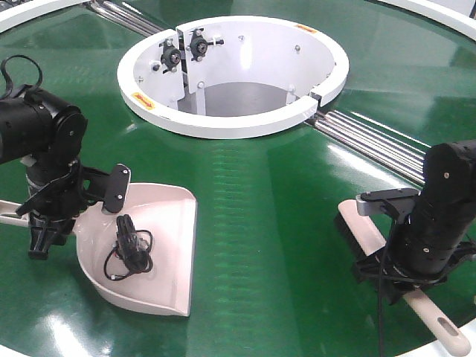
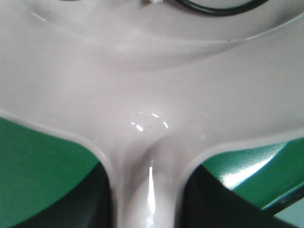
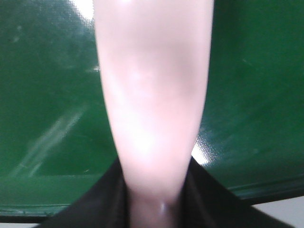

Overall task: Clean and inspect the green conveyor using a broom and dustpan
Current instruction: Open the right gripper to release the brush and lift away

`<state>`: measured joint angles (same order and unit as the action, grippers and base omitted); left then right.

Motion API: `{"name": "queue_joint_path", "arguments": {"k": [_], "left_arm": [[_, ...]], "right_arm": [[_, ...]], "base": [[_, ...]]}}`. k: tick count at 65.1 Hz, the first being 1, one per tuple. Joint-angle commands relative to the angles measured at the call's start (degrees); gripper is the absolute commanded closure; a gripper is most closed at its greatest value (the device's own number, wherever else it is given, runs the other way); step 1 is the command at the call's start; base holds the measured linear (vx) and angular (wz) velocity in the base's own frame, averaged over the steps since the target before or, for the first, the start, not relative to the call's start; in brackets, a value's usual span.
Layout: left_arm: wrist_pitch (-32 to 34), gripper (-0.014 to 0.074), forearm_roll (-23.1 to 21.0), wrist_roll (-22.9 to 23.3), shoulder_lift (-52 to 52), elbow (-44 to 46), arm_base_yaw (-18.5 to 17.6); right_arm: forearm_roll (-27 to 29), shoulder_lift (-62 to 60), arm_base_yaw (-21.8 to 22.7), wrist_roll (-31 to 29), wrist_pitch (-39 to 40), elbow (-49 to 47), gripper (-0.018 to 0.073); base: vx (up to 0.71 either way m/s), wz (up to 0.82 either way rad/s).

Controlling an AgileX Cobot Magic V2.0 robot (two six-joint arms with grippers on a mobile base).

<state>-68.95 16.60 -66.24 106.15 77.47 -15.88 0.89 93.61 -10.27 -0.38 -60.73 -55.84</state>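
Left tool is clenched on the dustpan handle, jaws hugging both sides of the neck. That holds the dustpan down on the conveyor, mouth facing right, set to receive. A black cable tangle lies inside it. On the right, the right tool is clamped round the broom handle, head on the conveyor, slotted end pointing near-right, well apart from the dustpan. I'd say that grip is there for sweeping leftward. The white hub and rollers sit on the far side.
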Motion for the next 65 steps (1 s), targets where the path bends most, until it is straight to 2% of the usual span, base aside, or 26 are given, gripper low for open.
{"name": "queue_joint_path", "arguments": {"k": [1, 10, 24, 31, 38, 51, 60, 65], "left_arm": [[-1.2, 0.0551, -0.7, 1.3, -2.6, 1.6, -0.2], [-1.5, 0.0478, -1.8, 2.1, -2.6, 1.6, -0.2], [-2.6, 0.0293, -3.8, 2.8, -2.7, 1.6, -0.2], [-2.5, 0.0207, -4.0, 5.5, -3.1, 1.6, -0.2], [-2.4, 0.0138, -4.4, 6.2, -4.5, 1.6, -0.2], [-2.6, 0.0112, -9.1, 6.2, -8.6, 1.6, -0.2], [-2.6, 0.0115, -14.6, 9.1, -12.6, 1.6, -0.2], [-2.6, 0.0115, -15.6, 9.7, -15.1, 1.6, -0.2]], "right_arm": [[-0.2, -2.2, 0.4, -0.3, -0.3, -1.1, 0.0363], [-0.2, -2.2, 0.4, -0.3, -0.3, -1.1, 0.0257], [-0.3, -2.2, 0.4, -1.0, 0.2, -1.1, 0.0092], [-0.2, -2.7, 0.4, -1.0, 0.4, -1.1, 0.0051], [-0.1, -4.0, 0.4, -1.0, 0.9, -1.1, 0.0039], [0.2, -8.9, 0.4, -1.0, 2.2, -1.1, 0.0039], [0.2, -13.9, 0.4, -0.9, 5.6, -1.1, 0.0039], [0.2, -16.7, 0.4, -0.7, 8.9, -1.1, 0.0039]], "base": [[0.00, 0.00], [0.00, 0.00], [0.00, 0.00], [0.00, 0.00], [0.00, 0.00], [0.00, 0.00], [0.00, 0.00], [0.00, 0.00]]}}
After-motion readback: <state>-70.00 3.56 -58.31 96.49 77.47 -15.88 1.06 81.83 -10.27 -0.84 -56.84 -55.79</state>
